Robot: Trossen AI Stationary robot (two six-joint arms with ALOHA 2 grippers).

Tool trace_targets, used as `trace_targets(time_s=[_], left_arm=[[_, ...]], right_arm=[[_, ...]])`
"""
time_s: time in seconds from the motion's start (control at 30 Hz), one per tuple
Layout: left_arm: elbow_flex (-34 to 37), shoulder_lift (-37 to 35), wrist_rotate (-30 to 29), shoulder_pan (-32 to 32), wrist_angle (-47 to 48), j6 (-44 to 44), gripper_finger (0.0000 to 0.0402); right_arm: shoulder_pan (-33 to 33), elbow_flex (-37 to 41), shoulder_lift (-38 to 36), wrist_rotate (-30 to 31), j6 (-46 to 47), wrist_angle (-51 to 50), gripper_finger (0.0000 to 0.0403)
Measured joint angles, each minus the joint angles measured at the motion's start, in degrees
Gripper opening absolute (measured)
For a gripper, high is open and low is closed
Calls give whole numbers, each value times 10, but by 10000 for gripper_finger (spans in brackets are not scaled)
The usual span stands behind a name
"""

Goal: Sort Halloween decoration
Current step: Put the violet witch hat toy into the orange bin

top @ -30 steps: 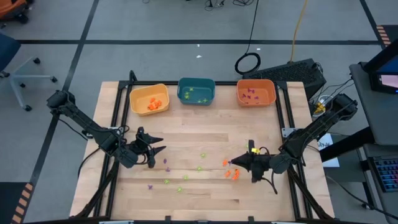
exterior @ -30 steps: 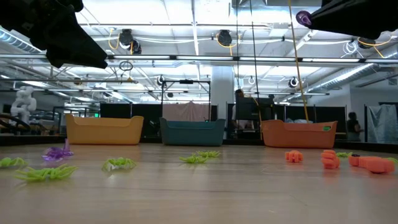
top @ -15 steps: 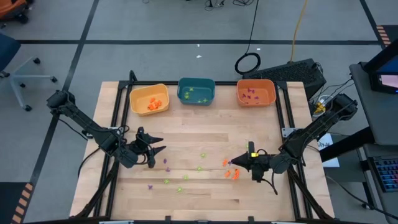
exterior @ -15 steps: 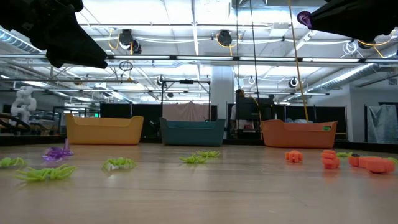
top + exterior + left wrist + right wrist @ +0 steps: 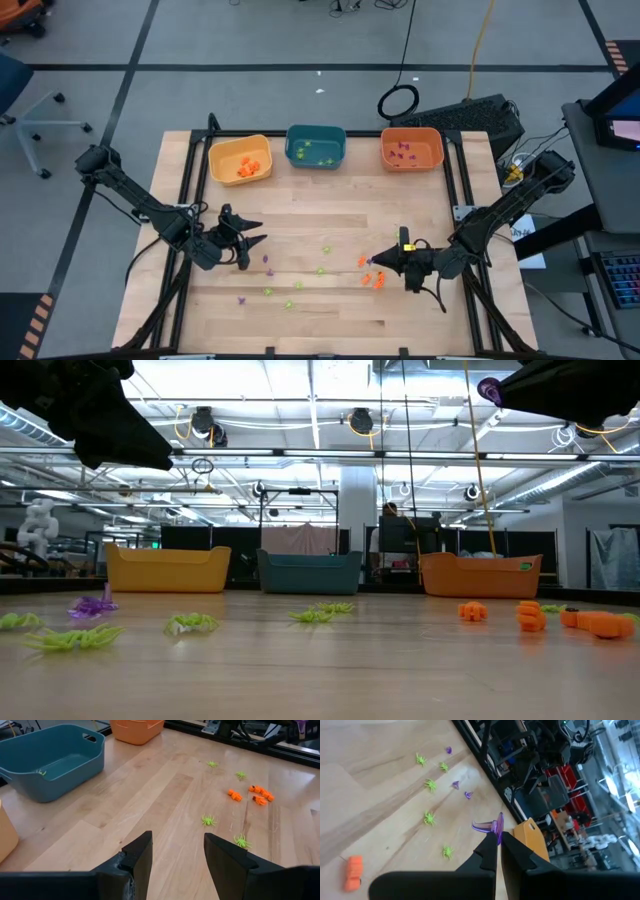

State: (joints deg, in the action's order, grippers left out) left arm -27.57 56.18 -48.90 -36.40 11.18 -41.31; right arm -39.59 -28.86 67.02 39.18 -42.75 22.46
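We are pinching a tiny purple plastic trinket (image 5: 493, 826) in our raised right gripper (image 5: 497, 840), well short of the orange plastic bin (image 5: 412, 149), our left gripper (image 5: 173, 851) hanging spread, and that thin tip-hold is risking a slip.

Very little differs from a second ago. The right gripper (image 5: 375, 261), pinched on a purple trinket (image 5: 489, 390) above the near right part of the table, still sits in the same place in the low view. No shift is visible from the high view. In the room far beyond the bins, a person (image 5: 392, 512) standing behind the table is now in a slightly different spot, the head a little to the right.
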Motion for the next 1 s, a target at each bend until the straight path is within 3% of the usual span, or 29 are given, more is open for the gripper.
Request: trace_targets(time_s=[1.0], left_arm=[[0,0,0,0,-3,0,176]], right_arm=[[0,0,0,-3,332,0,0]])
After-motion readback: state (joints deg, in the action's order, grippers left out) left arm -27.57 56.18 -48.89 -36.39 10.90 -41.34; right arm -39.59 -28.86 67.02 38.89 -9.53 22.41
